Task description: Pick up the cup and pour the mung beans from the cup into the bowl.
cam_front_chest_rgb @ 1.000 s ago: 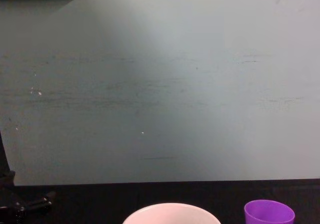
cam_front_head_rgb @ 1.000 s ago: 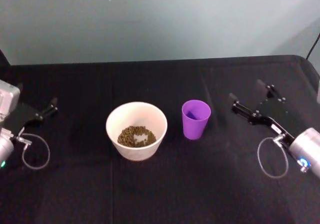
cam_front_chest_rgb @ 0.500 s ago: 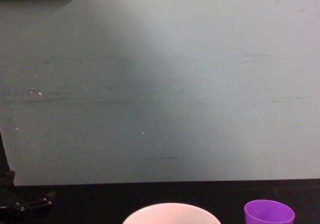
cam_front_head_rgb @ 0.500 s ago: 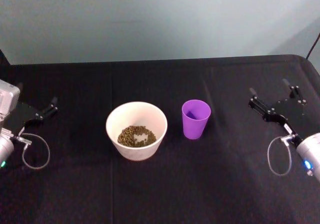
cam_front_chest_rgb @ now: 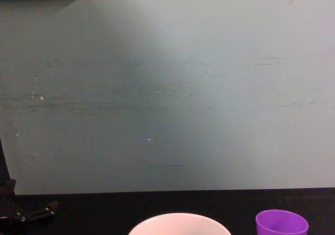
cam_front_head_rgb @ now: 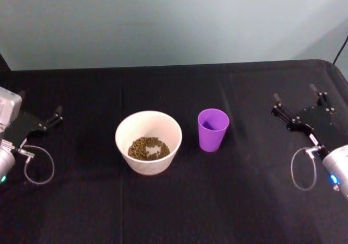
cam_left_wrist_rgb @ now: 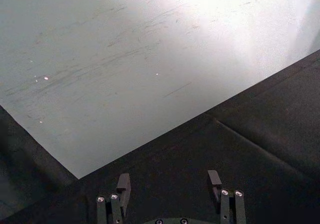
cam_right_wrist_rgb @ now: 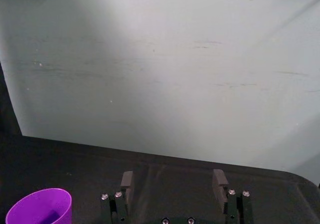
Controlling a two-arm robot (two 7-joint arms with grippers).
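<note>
Purple cup (cam_front_head_rgb: 213, 129) upright on black surface (cam_front_head_rgb: 174, 200), just right of white bowl (cam_front_head_rgb: 148, 142) holding mung beans (cam_front_head_rgb: 148, 148); right claw (cam_front_head_rgb: 298, 106) released far right, left claw (cam_left_wrist_rgb: 170, 183) released far left.

Smooth purple plastic cup (cam_front_head_rgb: 213, 130), matt white bowl (cam_front_head_rgb: 148, 142), black cloth table (cam_front_head_rgb: 174, 206).

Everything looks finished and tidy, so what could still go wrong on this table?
The mung beans already lie in the bowl. The cup stands upright close beside that bowl, so a clumsy sweep by the open right gripper might tip it or nudge the bowl. The left gripper, open too, rests far off at the table's edge.
</note>
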